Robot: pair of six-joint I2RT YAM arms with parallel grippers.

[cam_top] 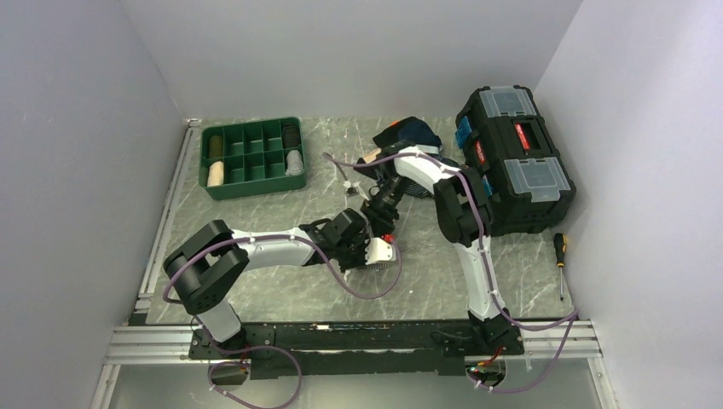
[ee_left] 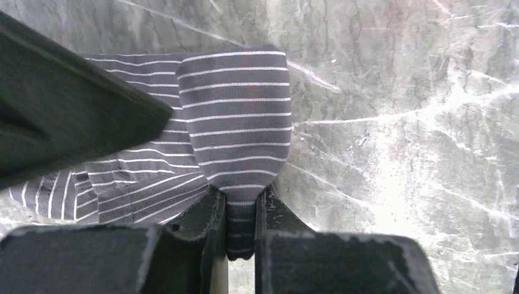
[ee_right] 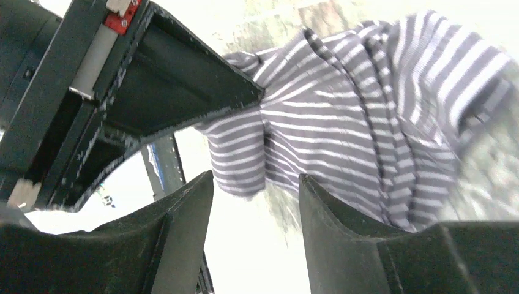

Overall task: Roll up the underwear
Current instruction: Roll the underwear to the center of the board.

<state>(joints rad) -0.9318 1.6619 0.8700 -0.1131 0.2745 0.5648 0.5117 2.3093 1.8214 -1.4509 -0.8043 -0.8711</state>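
From the near edge of the counter, both arms reach in toward its middle, and the work sits there, slightly nearer the near edge than the far one.

Left claw: closed. Its two fingers pinch a narrow fold of the underwear, and the cloth fills the slot between them. The rest of the garment fans out beyond the fingertips onto the counter.

Handling, in my judgement: the cloth is thin, soft and light, with no stiffness of its own. It creases and bunches where it is pinched, so it will sag and slide rather than hold a line. I would take it at a hem or folded edge, where layers are doubled, and keep it low on the counter so that the roll stays tight. A single-layer grip may slip out.

Right claw: open, jaws standing well apart with nothing between them. The striped cloth lies beyond the gap. I cannot tell whether either finger touches it. In the left wrist view one of its dark fingers crosses over the garment's left part.

Further off: a screwdriver by the right edge, a black toolbox along the same edge, dark garments bunched at the far edge, and a green tray toward the far left corner.
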